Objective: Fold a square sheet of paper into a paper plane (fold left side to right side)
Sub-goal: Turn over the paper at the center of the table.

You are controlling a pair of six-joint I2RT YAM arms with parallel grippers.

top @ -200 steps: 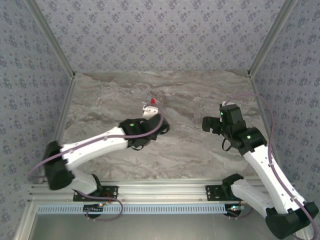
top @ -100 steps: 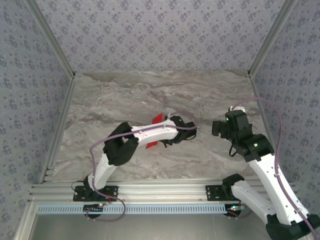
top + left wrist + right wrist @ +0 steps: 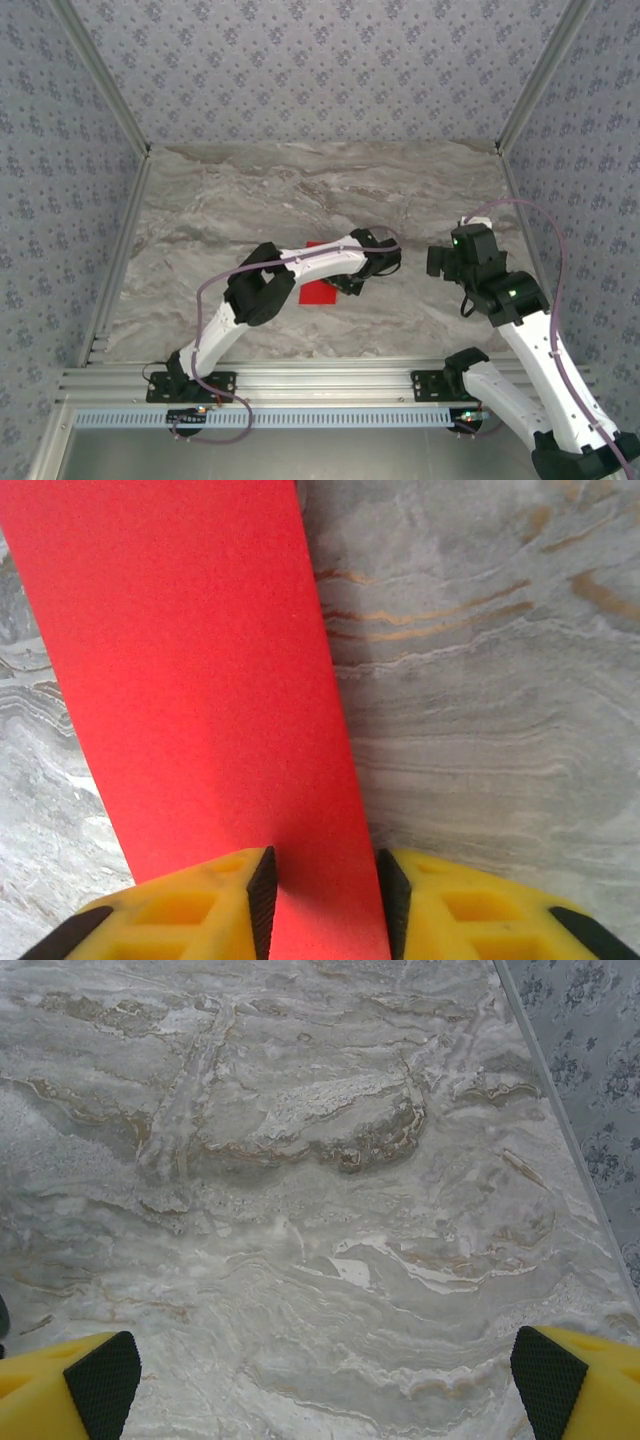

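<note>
- Top external: left arm (image 3: 300, 262) reaches from its base at the near left across to mid-table.
- Red sheet of paper (image 3: 318, 292) lies flat on the marble table (image 3: 220, 200) near the centre. It is partly hidden under the left forearm, with a small red bit showing on the far side of the arm.
- Left gripper (image 3: 380, 262) sits at the edge of the paper, low over the table.
- Right gripper (image 3: 438, 262) is right of centre, apart from the paper, facing down and toward the far side of the table.
- Left wrist: red sheet of paper (image 3: 200, 680) runs as a long band from top left down to bottom centre, passing between the yellow fingers (image 3: 190, 915). Left gripper (image 3: 322, 905) jaws are parted, not pinching, and the paper's left side passes under the left finger.
- Right wrist: right gripper (image 3: 325, 1375) jaws are spread wide with nothing between them, bare marble below, and the wall edge at the right.
</note>
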